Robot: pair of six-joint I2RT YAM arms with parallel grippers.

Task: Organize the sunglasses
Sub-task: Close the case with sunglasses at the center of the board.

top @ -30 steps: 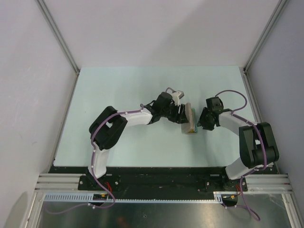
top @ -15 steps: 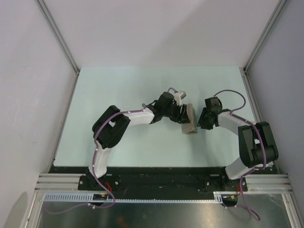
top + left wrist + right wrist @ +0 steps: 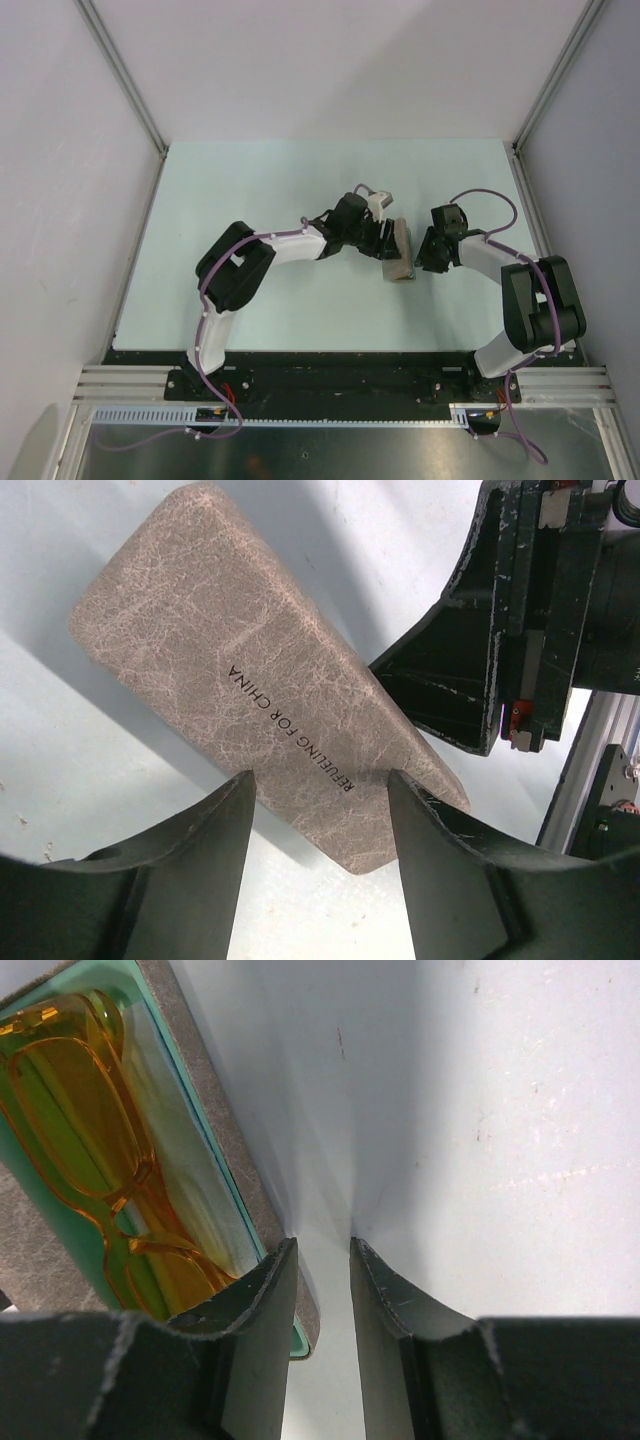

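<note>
The grey-brown speckled case [image 3: 398, 250] lies mid-table between my two grippers. In the left wrist view its printed outer face [image 3: 260, 680] fills the middle. My left gripper [image 3: 320, 790] is open, its fingers either side of the case's near corner and holding nothing; it also shows from above [image 3: 385, 243]. In the right wrist view the orange-yellow sunglasses [image 3: 90, 1150] lie inside the teal-lined case [image 3: 215, 1140]. My right gripper [image 3: 323, 1250] has a narrow gap with only table between its fingers. Its left finger [image 3: 250, 1300] lies over the case's rim. The right gripper also shows from above [image 3: 424, 252].
The pale table [image 3: 260, 190] is walled by white panels at the back and sides. My right gripper's black body [image 3: 470, 670] stands close behind the case in the left wrist view. A metal rail [image 3: 340, 385] runs along the near edge.
My left gripper has shifted slightly toward the case. The teal lining that showed at the case's near end from above is still visible. The right arm has barely moved.
</note>
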